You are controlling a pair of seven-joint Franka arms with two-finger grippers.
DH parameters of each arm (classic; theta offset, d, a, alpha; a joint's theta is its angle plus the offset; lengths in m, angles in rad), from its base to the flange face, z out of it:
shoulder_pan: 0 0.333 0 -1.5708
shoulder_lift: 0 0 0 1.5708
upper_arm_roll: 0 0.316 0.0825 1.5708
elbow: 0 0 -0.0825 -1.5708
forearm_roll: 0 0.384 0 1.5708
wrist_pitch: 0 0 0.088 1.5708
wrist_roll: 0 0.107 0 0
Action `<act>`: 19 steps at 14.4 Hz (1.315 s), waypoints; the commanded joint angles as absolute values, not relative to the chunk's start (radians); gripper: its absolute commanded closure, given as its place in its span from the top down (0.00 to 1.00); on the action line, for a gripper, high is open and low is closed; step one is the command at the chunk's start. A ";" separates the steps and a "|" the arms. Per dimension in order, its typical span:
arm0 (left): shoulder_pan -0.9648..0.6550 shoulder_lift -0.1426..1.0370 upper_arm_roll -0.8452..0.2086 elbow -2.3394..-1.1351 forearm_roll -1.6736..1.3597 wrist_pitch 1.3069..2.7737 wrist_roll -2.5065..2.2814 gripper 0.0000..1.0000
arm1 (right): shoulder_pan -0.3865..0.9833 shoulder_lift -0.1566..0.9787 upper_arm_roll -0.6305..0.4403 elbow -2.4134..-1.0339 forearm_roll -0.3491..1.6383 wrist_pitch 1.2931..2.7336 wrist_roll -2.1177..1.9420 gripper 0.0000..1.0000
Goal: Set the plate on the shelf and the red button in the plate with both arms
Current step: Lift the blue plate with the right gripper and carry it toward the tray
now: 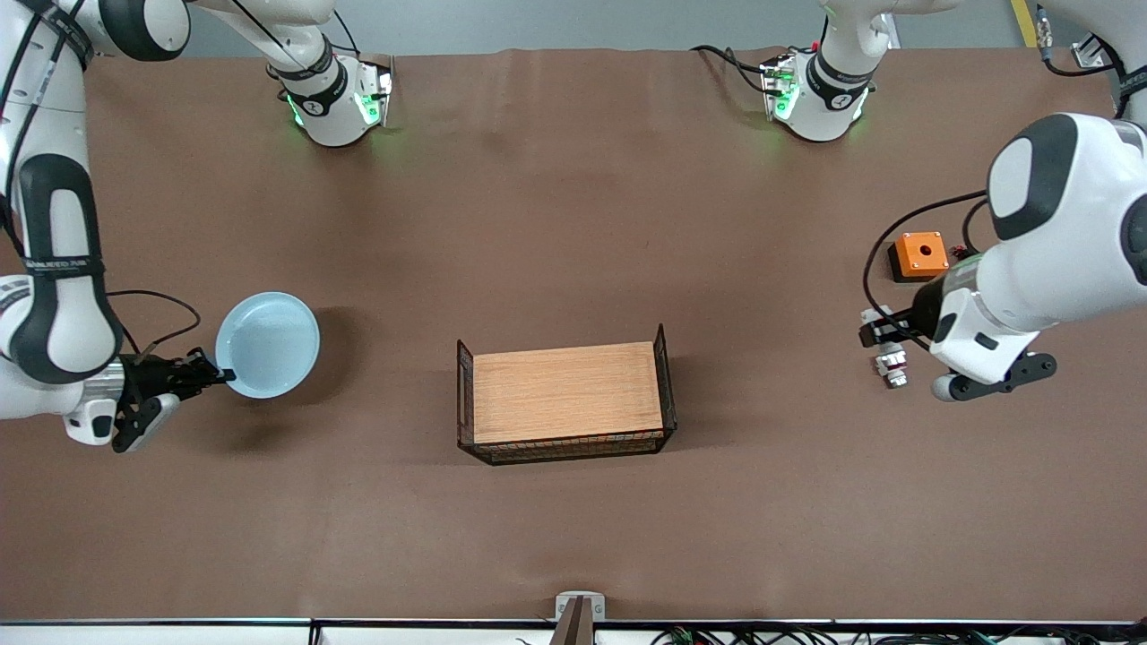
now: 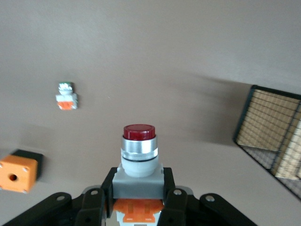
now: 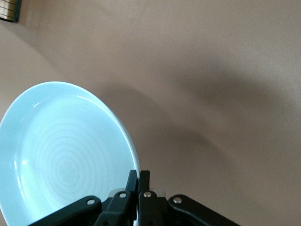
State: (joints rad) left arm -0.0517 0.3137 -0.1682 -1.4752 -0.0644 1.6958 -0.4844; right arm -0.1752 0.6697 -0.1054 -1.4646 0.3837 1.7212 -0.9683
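While the right gripper (image 3: 138, 181) pinched the plate (image 1: 267, 344) by its rim, lifted at its table end, the left gripper (image 2: 136, 195) clamped the red button (image 2: 138, 155) aloft, both apparently bound for the tray (image 1: 566, 391).

Plate (image 1: 267, 344): round, shallow, pale blue, glossy, faint concentric rings showing inside; hanging lifted over table at right arm's end, shadow falling on cloth beside it, rim being pinched by right gripper (image 3: 139, 187). Red button (image 2: 139, 155): small part, dark red round cap, silver collar, white-grey body, orange block underneath; sitting clamped in left gripper (image 2: 139, 195) by its body, cap pointing away from fingers, hanging over table at left arm's end.
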 commanded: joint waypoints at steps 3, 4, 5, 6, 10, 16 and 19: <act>-0.054 0.337 -0.195 -1.445 -0.074 1.672 -0.575 0.22 | -0.180 0.617 -0.092 -1.378 0.367 1.537 -0.768 0.00; -0.054 0.342 -0.195 -1.445 -0.074 1.674 -0.575 0.22 | -0.176 0.600 -0.091 -1.367 0.361 1.514 -0.718 0.00; -0.052 0.344 -0.195 -1.447 -0.072 1.675 -0.574 0.22 | -0.173 0.585 -0.087 -1.353 0.362 1.478 -0.659 0.00; -0.051 0.342 -0.195 -1.447 -0.072 1.675 -0.572 0.22 | -0.170 0.571 -0.084 -1.342 0.367 1.438 -0.597 0.00; -0.038 0.344 -0.195 -1.448 -0.075 1.675 -0.555 0.23 | -0.112 0.513 -0.080 -1.304 0.379 1.335 -0.307 0.00; -0.035 0.344 -0.195 -1.448 -0.077 1.675 -0.552 0.23 | -0.012 0.413 -0.078 -1.304 0.481 1.293 0.194 0.00; -0.035 0.344 -0.195 -1.451 -0.077 1.675 -0.549 0.23 | 0.063 0.365 -0.078 -1.304 0.492 1.279 0.404 0.00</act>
State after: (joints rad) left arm -0.0404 0.3377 -0.1923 -1.4714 -0.0645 1.6948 -0.5607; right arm 0.0201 0.4100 -0.0735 -1.2929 0.4722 1.2915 0.2722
